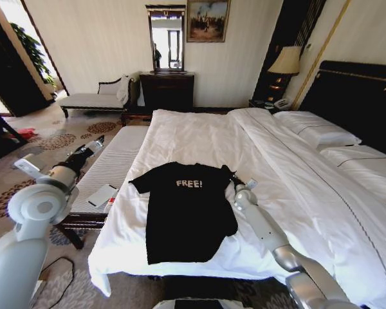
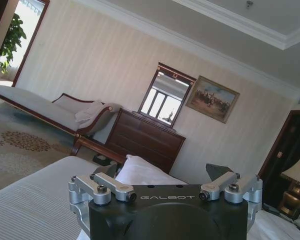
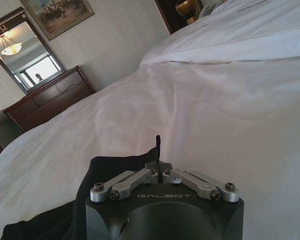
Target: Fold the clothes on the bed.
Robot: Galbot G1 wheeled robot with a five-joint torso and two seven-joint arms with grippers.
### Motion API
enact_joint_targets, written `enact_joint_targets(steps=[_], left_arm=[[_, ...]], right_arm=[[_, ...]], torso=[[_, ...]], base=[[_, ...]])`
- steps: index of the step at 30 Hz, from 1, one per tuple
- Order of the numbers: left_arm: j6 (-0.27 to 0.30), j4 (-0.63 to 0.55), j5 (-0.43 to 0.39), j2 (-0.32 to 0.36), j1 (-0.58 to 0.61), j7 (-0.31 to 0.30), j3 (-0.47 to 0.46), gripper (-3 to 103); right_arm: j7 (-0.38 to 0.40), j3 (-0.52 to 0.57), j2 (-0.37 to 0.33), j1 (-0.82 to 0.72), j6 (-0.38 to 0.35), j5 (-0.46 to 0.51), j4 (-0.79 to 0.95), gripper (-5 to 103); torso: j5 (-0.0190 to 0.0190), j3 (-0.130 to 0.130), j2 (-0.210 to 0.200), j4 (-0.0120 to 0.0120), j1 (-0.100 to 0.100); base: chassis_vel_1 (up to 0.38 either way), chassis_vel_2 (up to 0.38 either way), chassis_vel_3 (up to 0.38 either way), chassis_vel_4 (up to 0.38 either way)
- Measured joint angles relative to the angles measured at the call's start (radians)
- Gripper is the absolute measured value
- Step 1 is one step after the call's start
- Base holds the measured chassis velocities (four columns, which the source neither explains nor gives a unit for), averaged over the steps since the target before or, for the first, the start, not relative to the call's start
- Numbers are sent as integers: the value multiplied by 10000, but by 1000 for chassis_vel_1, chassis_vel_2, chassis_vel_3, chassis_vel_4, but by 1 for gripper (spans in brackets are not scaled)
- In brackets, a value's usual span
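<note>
White sheets covered the bed (image 1: 199, 138), and the T-shirt (image 1: 183, 209) lay flat near its foot edge, chest up, hem toward you. You were still spreading the shirt flat, I'd judge: the right gripper (image 3: 158, 169) sat at the shirt's three o'clock sleeve, fingers pressed together, pinching the black cloth. Next would call for pulling that sleeve straight toward three o'clock and letting it go. The left gripper (image 2: 165, 187) hung spread over the bench (image 1: 112, 168), holding nothing.
</note>
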Motion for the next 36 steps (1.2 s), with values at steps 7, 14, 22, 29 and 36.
enact_joint_targets(steps=[7,14,22,29,36], left_arm=[[-1,-39,1,-45,48,3,-51,100],[-11,-44,-36,-56,144,18,-183,100],[-15,-119,26,-209,212,19,-140,100],[-17,-185,119,-328,285,19,-97,100],[-64,-427,132,-419,563,4,-346,100]], right_arm=[[218,9,-199,23,-31,-10,221,0],[369,-41,-509,3,-86,-110,357,0],[959,-69,-819,-12,-447,-326,307,0],[986,-31,-739,-123,-487,-499,276,-3],[1731,172,-1134,-626,-803,-236,1493,22]], torso=[[0,0,0,3,0],[0,0,-1,2,0],[-1,-1,0,2,0],[-2,0,0,1,1],[-2,0,0,7,1]], base=[[0,0,0,0],[0,0,0,0],[0,0,0,0],[0,0,0,0],[0,0,0,0]])
